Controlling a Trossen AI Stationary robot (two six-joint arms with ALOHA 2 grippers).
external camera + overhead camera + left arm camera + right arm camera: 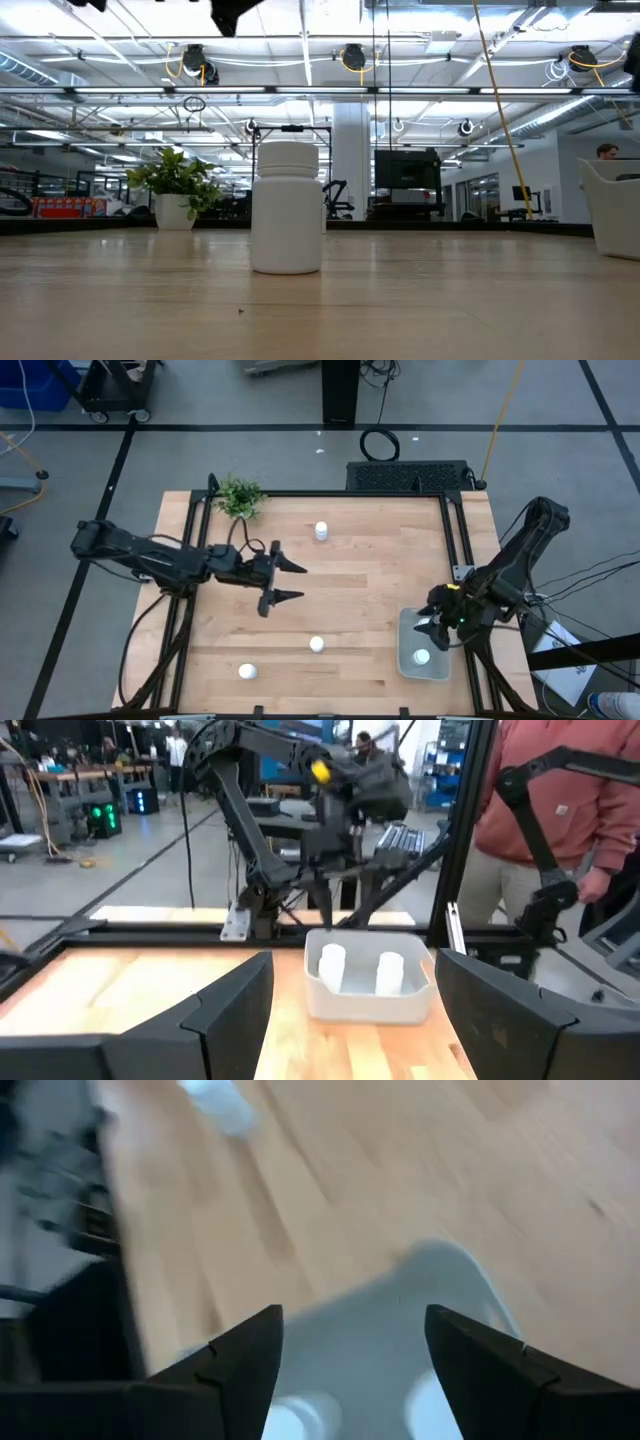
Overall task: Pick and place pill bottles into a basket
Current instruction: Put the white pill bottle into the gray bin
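Three white pill bottles stand upright on the wooden table: one at the far middle point(321, 531), one nearer the front point(317, 645), which is probably the bottle close to the camera in the low view point(288, 207), and one at the front left point(247, 672). The pale blue-grey basket point(408, 625) sits at the front right and holds two bottles point(333, 967) point(389, 972). My right gripper point(435, 628) hovers open and empty just over the basket point(440, 1260). My left gripper point(291, 582) is open and empty above the table's middle, pointing toward the basket point(360, 1002).
A small green potted plant point(238, 497) stands at the table's far left corner. A black frame rail runs around the table point(455, 530). A person in a red top point(560, 790) stands beyond the table's right side. Bare wood lies between the loose bottles.
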